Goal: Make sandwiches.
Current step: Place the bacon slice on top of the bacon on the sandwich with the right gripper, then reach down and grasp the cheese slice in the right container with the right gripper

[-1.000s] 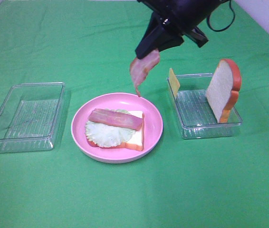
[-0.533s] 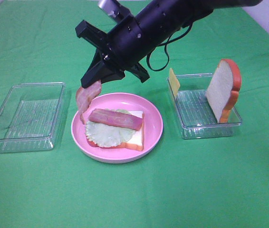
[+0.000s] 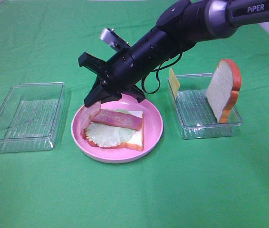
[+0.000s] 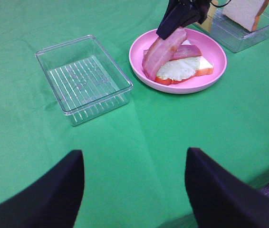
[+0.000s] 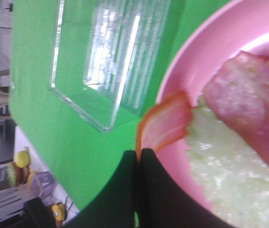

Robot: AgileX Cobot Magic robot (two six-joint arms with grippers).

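On the pink plate (image 3: pixel 154 124) lies a bread slice (image 3: pixel 135 137) with orange crust, topped by pale lettuce (image 3: pixel 108 135) and one bacon strip (image 3: pixel 120 119). My right gripper (image 3: pixel 93 101) has reached across to the plate's left side and is shut on a second bacon strip (image 3: pixel 90 117), whose lower end rests at the plate's left rim beside the lettuce. The right wrist view shows shut fingertips (image 5: pixel 130 164) pinching that strip (image 5: pixel 167 122). In the left wrist view my left gripper (image 4: pixel 134 190) stands open and empty over bare cloth, well short of the plate (image 4: pixel 218 61).
An empty clear tray (image 3: pixel 25 116) sits left of the plate. Right of the plate, another clear tray (image 3: pixel 196 114) holds an upright bread slice (image 3: pixel 222 90) and a yellow cheese slice (image 3: pixel 173 80). Green cloth covers the table.
My right gripper has carried the bacon strip from above the plate's far right edge across to its left side and down. The strip's end now rests at the plate's rim.
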